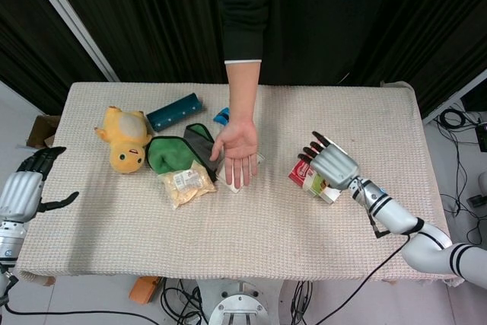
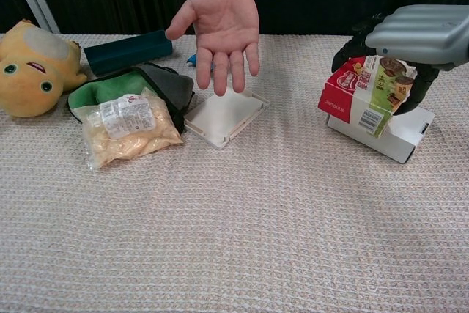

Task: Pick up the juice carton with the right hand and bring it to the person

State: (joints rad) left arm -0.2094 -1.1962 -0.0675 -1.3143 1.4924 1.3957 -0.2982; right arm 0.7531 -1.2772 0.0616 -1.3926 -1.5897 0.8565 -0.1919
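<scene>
The red and green juice carton (image 1: 302, 177) (image 2: 359, 99) leans tilted on a white box (image 2: 401, 134) at the table's right. My right hand (image 1: 333, 165) (image 2: 418, 31) lies over the carton's top. Its fingers (image 2: 350, 43) curl down the far side and the thumb (image 2: 419, 87) presses the near right side, so it grips the carton. The person's open palm (image 1: 238, 147) (image 2: 218, 23) is held out over the middle of the table. My left hand (image 1: 23, 188) hangs off the table's left edge with fingers apart, holding nothing.
A yellow plush toy (image 1: 125, 136), a teal tube (image 1: 174, 111), a green pouch (image 1: 171, 154) and a snack bag (image 1: 186, 185) lie left of the person's palm. A shallow white tray (image 2: 225, 116) sits just under that palm. The table (image 1: 228, 234) has bare cloth along the front.
</scene>
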